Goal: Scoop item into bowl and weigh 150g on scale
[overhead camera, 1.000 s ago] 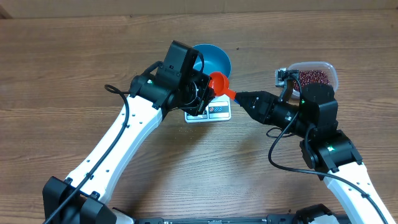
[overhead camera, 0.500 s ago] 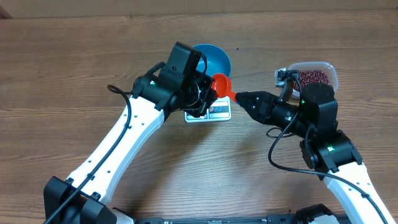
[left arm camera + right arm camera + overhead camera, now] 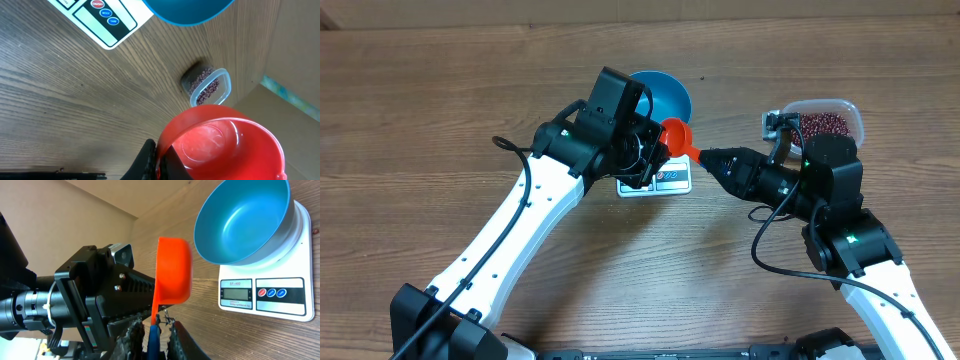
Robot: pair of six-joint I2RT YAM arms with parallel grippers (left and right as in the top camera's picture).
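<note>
Right gripper (image 3: 153,327): two ribbed black fingers standing slightly apart, the thin handle of the one red scoop (image 3: 172,270) running between them with a narrow gap showing on each side. The scoop is glossy moulded plastic with a round cup, held on edge above the table.

Left gripper (image 3: 645,152): closed, pinching the scoop at the rim of its cup, opposite the handle. Two grippers therefore meet at the single scoop, one at each end.

Just behind the scoop lies one scale (image 3: 300,230), a flat white rectangle with rounded corners, on the wood-grain table (image 3: 440,90). Its front panel carries one grey display window under the marking "SF-400" and three round buttons, one red and two blue. The red one reads "ON/OFF"; the blue captions are too small to read with certainty.

On the scale's platform stands one bowl (image 3: 240,220), round, deep, smooth blue plastic, upright, about as wide as the platform.

Farther off, to the robot's right and well apart from the scale, sits one clear rounded-rectangular tub (image 3: 845,108). It holds the beans (image 3: 823,123), a loose heap of tiny maroon grains.
</note>
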